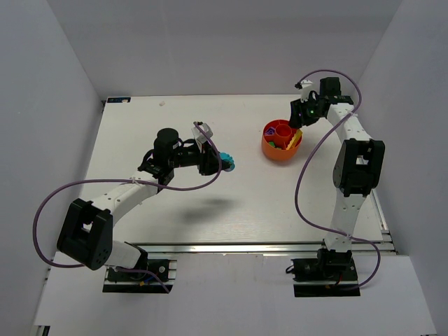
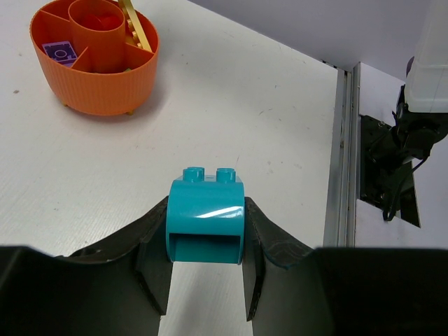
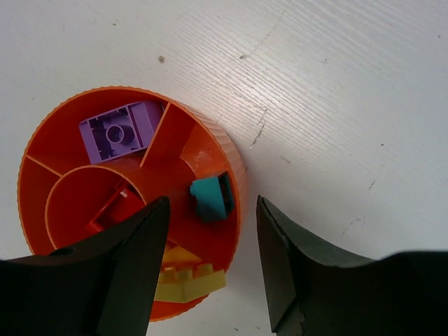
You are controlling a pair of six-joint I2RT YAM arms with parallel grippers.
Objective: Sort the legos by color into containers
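My left gripper (image 2: 208, 210) is clamped on a teal lego (image 2: 206, 220), its fingers pressing the 2 flat sides so the 2 studs point away from the wrist and the arched underside faces the camera. That hold keeps the piece square for the drop. It is clear of the desk (image 2: 245, 105). The orange bowl (image 2: 105, 91) sits well ahead of this gripper and off to its left. My right gripper (image 3: 212, 210) hangs directly over the bowl with its jaws spread and nothing between them, I judge so its camera can read the compartments. Below it a purple lego (image 3: 117, 131) fills 1 section, a green lego (image 3: 210, 198) another, a red lego (image 3: 115, 210) lies in the central cup, and yellow legos (image 3: 189, 280) sit nearest the wrist. The green section is my target.
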